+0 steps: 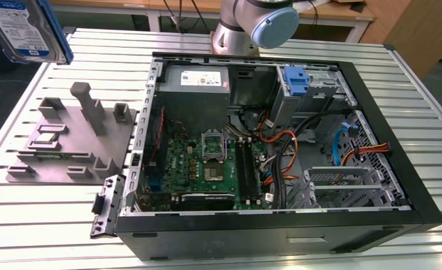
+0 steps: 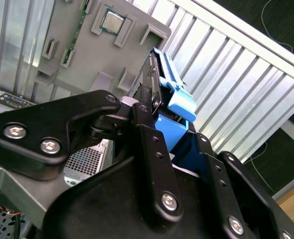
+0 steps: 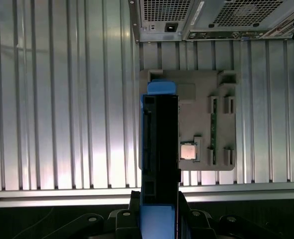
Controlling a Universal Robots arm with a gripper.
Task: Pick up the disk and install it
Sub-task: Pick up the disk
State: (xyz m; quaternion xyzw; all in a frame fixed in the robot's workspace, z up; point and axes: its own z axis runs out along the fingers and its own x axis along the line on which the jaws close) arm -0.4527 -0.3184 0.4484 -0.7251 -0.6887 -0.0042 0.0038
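Blue plastic carrier, silver metal body, white-and-blue label: the disk hangs in the air at the exterior view's upper left, well apart from the open computer case.

- Grip: in the second wrist view the gripper has its black fingers closed on the carrier from both sides. The disk sits edge-on between them, with a blue tab jutting at its free end.
- Progress (judgement): pick-up done, since the disk is clear of any surface. Install not done, as nothing of the disk is inside the case.
- Below the disk in the first wrist view: a matt grey moulded fixture with pockets and posts, one pocket holding a square metal-topped chip.
- Table: ribbed aluminium slats, glossy, with strong glare.
- Case: black sheet-metal shell holding a green motherboard, orange and black cables, and a perforated grey drive cage.
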